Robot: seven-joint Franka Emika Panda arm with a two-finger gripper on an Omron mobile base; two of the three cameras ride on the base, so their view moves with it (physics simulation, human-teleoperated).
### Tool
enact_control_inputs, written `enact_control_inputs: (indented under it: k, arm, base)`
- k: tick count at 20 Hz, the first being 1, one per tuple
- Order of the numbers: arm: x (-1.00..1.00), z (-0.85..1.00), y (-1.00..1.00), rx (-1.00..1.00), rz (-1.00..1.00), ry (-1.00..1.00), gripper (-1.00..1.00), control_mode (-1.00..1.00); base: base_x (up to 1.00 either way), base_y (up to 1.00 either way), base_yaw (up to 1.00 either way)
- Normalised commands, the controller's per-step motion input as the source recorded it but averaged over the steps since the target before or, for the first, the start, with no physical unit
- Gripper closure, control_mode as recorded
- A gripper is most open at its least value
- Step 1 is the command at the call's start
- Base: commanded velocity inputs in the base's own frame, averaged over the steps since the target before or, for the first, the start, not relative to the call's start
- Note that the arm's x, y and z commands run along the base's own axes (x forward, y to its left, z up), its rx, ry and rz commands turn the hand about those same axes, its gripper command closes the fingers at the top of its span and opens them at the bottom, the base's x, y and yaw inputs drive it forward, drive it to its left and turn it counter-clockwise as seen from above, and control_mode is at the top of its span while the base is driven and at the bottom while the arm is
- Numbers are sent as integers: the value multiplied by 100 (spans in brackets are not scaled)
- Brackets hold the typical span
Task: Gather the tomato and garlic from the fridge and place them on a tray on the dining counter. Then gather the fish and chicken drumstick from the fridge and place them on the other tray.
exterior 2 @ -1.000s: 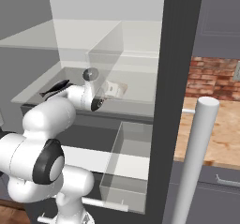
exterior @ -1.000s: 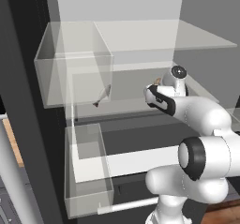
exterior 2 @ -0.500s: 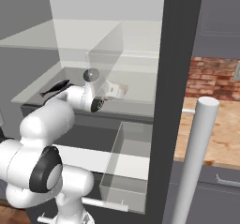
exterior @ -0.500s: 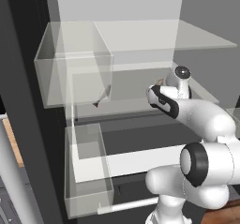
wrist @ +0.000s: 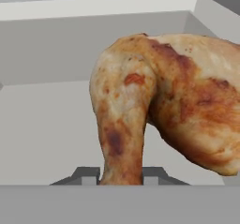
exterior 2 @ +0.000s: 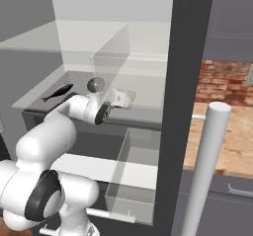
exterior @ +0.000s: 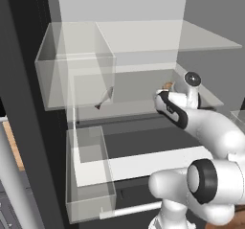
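Left base view: fish [exterior: 103, 98] on fridge shelf [exterior: 134, 107], behind clear bin [exterior: 76, 79].
Right base view: brick wall [exterior 2: 225, 84], wooden bench [exterior 2: 232, 141] beyond fridge.
Hand view: jaws clamped on chicken drumstick [wrist: 164, 110], above shelf.

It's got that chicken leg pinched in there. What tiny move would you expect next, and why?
Probably a short lift and pull back out of the fridge. The jaws are shut on the chicken drumstick, which is held above the fridge shelf, and it belongs on a tray outside.
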Motion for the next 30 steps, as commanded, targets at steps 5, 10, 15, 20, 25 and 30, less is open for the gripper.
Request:
enact_control_inputs:
  k: [5, 10, 15, 20, 25, 30]
  arm:
    - [-51, 0, -5, 0, 0, -7, 100, -100]
    - [-80, 32, 2, 0, 0, -2, 100, -100]
    - [-84, 56, 16, 0, 0, 2, 100, -100]
    - [-94, 42, 25, 0, 0, 6, 100, -100]
    - [-96, 34, 26, -1, 3, 4, 100, -100]
    - [-83, 32, 26, -1, 8, 7, 100, -100]
  base:
    - [0, 0, 0]
    - [0, 0, 0]
    - [0, 0, 0]
    - [0, 0, 0]
    - [0, 0, 0]
    - [0, 0, 0]
